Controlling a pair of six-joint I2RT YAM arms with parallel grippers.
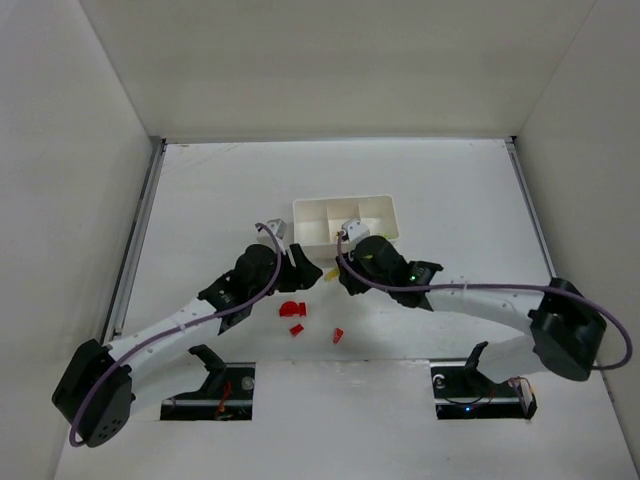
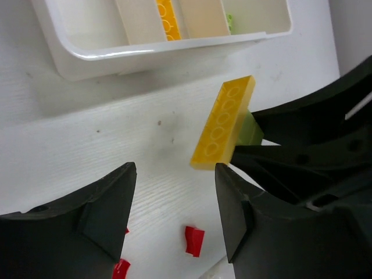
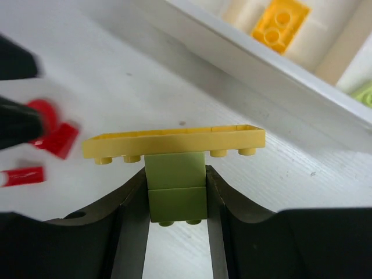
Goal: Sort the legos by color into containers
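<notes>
Clamped tight in the right gripper [image 3: 177, 195], a light green brick [image 3: 176, 174] with a long yellow plate [image 3: 174, 141] stuck across its end, close before the white tray's [image 3: 261, 64] wall. Fingers of the left gripper [image 2: 174, 174] wide apart, holding nothing, one fingertip just beside the plate. In the tray's middle compartment a yellow piece [image 2: 167, 20], in an end compartment a green piece [image 2: 230, 22]. Loose on the table [image 1: 200, 200] near both arms, red pieces [image 1: 291, 308]

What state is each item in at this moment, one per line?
right hand: shut on green brick
green brick: gripped, joined to yellow plate
yellow plate: stuck on the brick, outside tray
left hand: open, empty
tray: holds yellow piece, green piece, separate compartments
red pieces: loose on table
</notes>
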